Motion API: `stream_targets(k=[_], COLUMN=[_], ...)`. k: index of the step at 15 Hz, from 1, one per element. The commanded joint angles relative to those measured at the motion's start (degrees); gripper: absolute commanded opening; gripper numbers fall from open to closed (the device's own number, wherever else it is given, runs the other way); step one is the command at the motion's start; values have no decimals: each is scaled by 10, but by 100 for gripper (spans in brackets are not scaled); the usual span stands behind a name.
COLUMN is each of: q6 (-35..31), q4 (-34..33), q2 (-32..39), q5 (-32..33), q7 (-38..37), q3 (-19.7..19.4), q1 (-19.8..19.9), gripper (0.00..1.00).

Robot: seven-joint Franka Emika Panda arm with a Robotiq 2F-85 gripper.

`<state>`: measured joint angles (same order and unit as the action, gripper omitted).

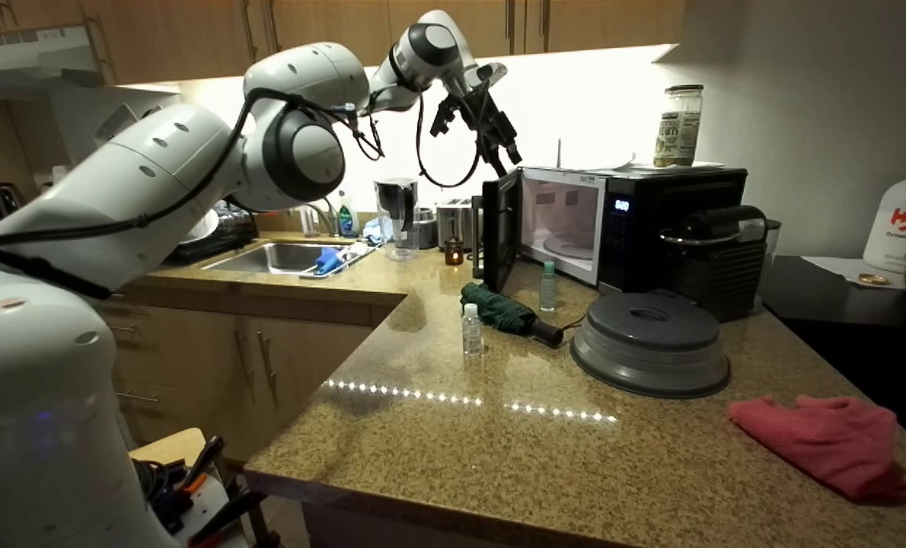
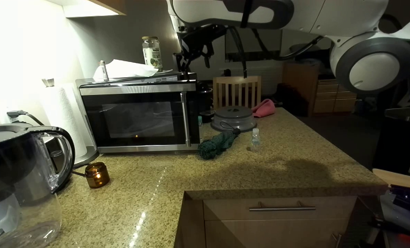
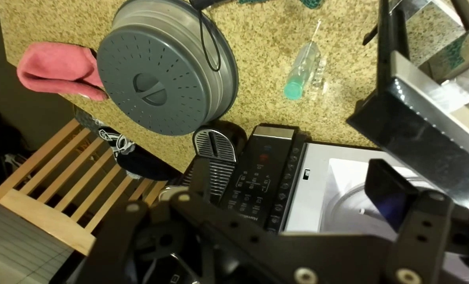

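Close below my pincer [image 3: 291, 181] lies the microwave [image 1: 622, 243], its long front running roughly along the line between my two fingers [image 3: 388, 193]. Those fingers stand spread wide, with nothing between them. The door [image 3: 427, 130] is swung open on the side of my finger at the wrist view's right, slanting away from the body; my tips hang very near its top edge, and I cannot tell whether one touches. The microwave looks black with steel trim, its control panel [image 3: 256, 177] faintly lit, its pale cavity holding a round turntable [image 1: 571, 245]. On its roof, apart from me, stands a glass jar [image 1: 679, 125]. On my other finger's side sits a coffee machine [image 1: 727, 266], a grey vented cover [image 3: 167, 75] and a pink cloth [image 3: 61, 67] farther off. Ahead of my gap, a teal-capped bottle [image 3: 299, 75] stands on the speckled counter [image 1: 575, 472], a folded green umbrella [image 1: 502, 312] beyond it.
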<state>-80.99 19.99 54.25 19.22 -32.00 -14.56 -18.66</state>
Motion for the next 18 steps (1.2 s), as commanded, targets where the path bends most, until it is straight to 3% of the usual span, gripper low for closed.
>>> stream_targets(k=[1,8,18], q6=[-13,34,51], q4=[0,0,0], q2=[-1,-2,6], q5=[10,11,-5], q7=[9,-19,-65], q3=[-1,-8,-1], q1=[-7,-15,33], gripper=[100,100,100])
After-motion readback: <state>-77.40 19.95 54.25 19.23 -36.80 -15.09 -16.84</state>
